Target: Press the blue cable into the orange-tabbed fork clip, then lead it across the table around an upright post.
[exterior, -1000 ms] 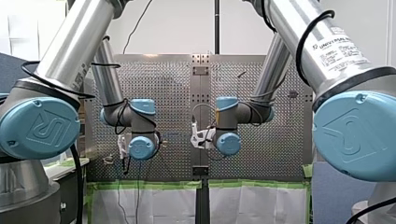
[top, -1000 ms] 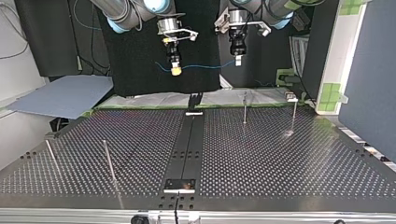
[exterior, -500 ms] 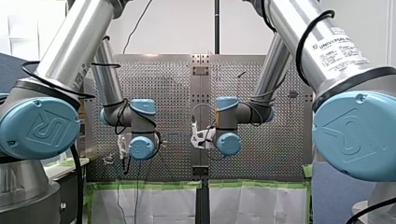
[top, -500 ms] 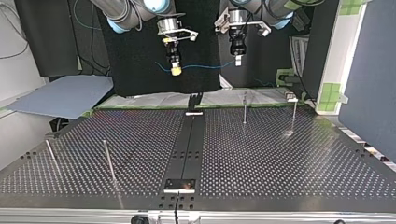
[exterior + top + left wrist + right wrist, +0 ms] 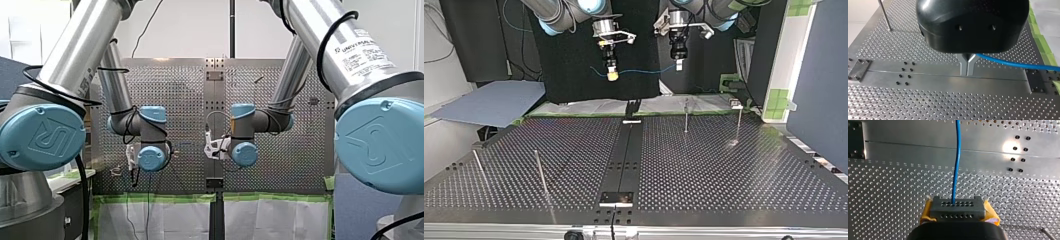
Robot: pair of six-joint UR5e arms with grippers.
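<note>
Starting at the top view's left, two upright posts (image 5: 540, 172) stand on the near left of the perforated surface (image 5: 724, 175). Far behind them and well above the surface, my right fingers (image 5: 612, 75), with their yellow pads, are closed on the blue cable (image 5: 644, 71), and a short tail pokes out to their left. From there the cable runs to the right in a shallow sag to my left fingers (image 5: 678, 64), which are also pinched shut on it. In the left wrist view the metal tips meet, and the cable leaves them sideways. Further right, the far posts (image 5: 686, 116) stand near the far edge. I cannot make out the orange-tabbed fork clip.

The cable looks thin, light and limp, and its jacket is probably smooth enough to slip through a loose pinch. I would grip it close on either side of the clip, so that a short taut stretch presses in rather than bowing.
</note>
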